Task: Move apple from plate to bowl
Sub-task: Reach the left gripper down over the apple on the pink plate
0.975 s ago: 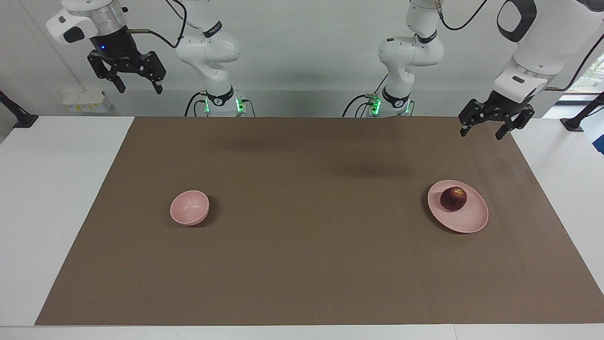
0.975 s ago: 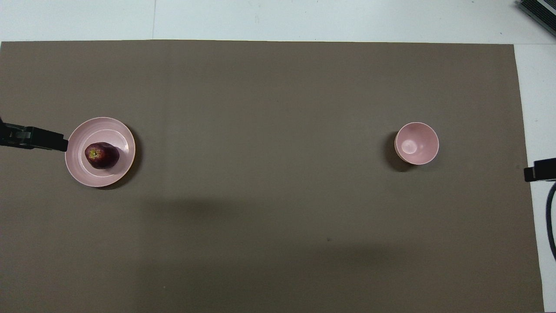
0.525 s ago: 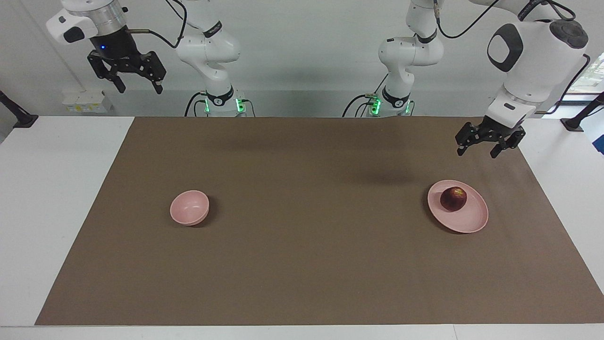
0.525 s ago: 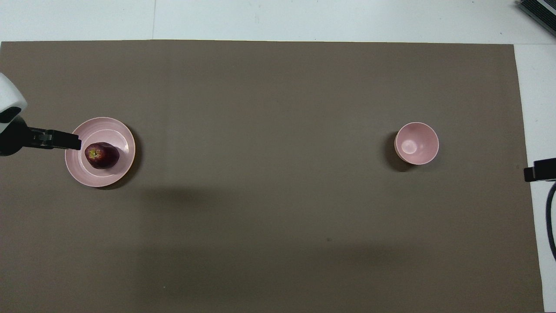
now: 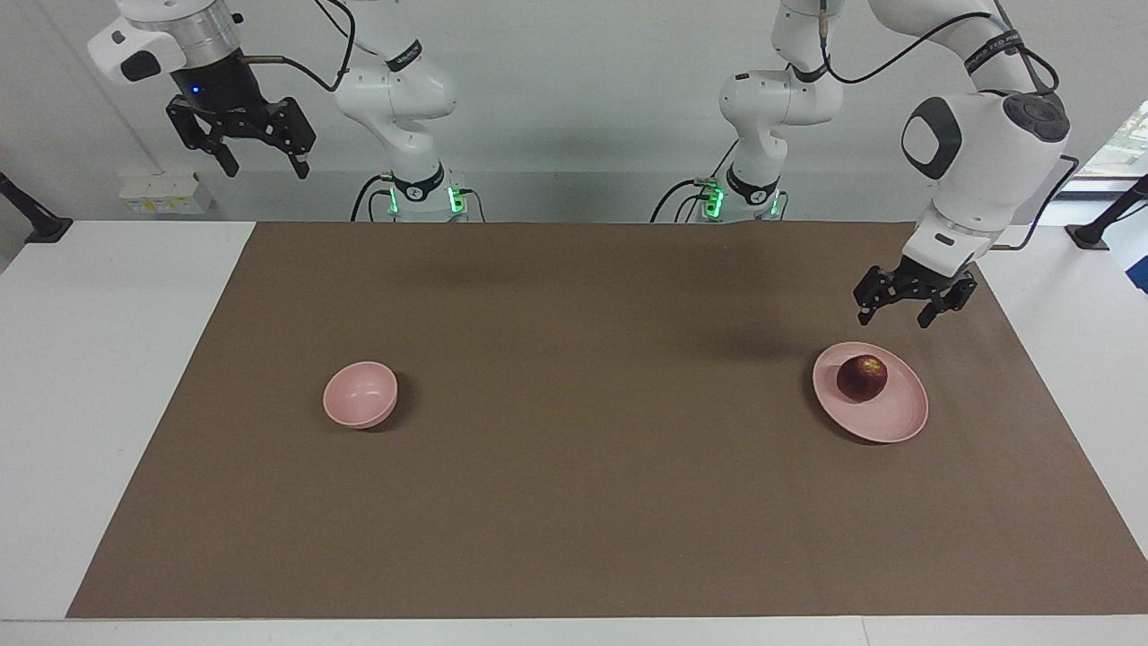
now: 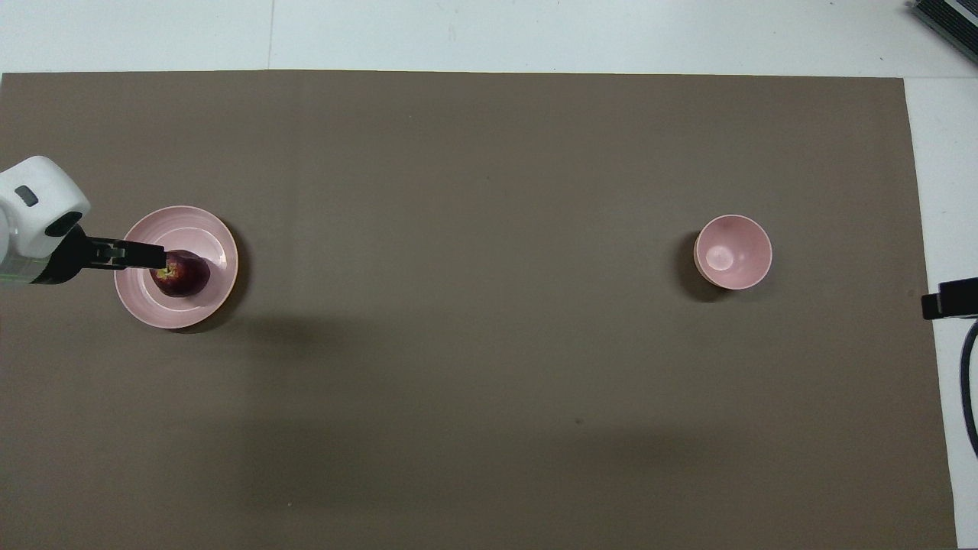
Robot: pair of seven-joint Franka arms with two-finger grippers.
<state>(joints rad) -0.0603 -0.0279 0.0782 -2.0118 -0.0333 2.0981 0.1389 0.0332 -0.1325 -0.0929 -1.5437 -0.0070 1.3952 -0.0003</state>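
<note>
Apple (image 6: 183, 276) on plate (image 6: 200, 225) | stem end hidden overhead by left gripper (image 5: 893, 310)

A small dark-red apple (image 5: 862, 378) with a yellowish patch sits on a wide, shallow pale-pink plate (image 5: 888, 417), off-centre toward the plate's robot-side rim. The plate lies flat toward the left arm's end of the desk. A small, deep pale-pink bowl (image 5: 360, 395) stands upright and empty toward the right arm's end, well apart from the plate.
</note>
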